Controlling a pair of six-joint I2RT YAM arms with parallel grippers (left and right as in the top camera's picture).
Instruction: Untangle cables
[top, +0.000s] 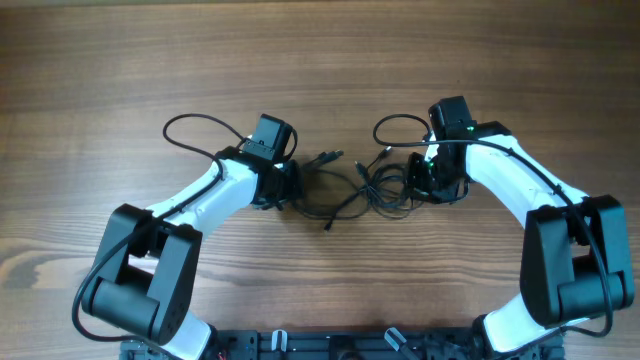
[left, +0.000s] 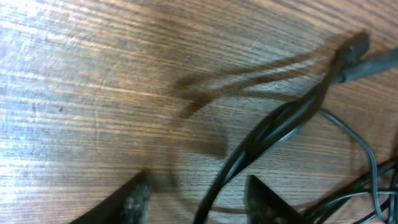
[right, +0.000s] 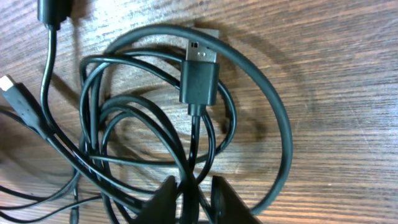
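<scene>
Wooden table (top: 100, 60), brown grain, fills the frame; one table. Two arms, white with black joints: left arm (top: 215, 195) comes up from lower left, right arm (top: 510, 180) from lower right. Both reach to mid-frame. Each arm carries one thicker black lead of its own, looping above the wrist, two leads (top: 195, 125) in all.

The cables (top: 365, 190) lie on the table in centre frame, between the two wrists. They are thin, dark grey-black and overlapped in loose loops, with loose ends sticking out to the upper left and lower left of the heap. Exact cable count cannot be told because they are tangled.

In the right wrist view the cables (right: 273, 106) form one big outer loop with smaller loops inside. Three plug ends show there: one flat silvery-tipped plug at upper centre, one pale tip at the left edge, one dark plug at the top left. In the left wrist view the cables (left: 273, 124) run as a bundle from bottom centre to upper right. One plug end is blurred at the upper right.

Two grippers. Left gripper (left: 199, 196): jaws apart, bundle passing between, not touching either finger. Right gripper (right: 196, 196): jaws close together, closing on strands at bottom centre.
</scene>
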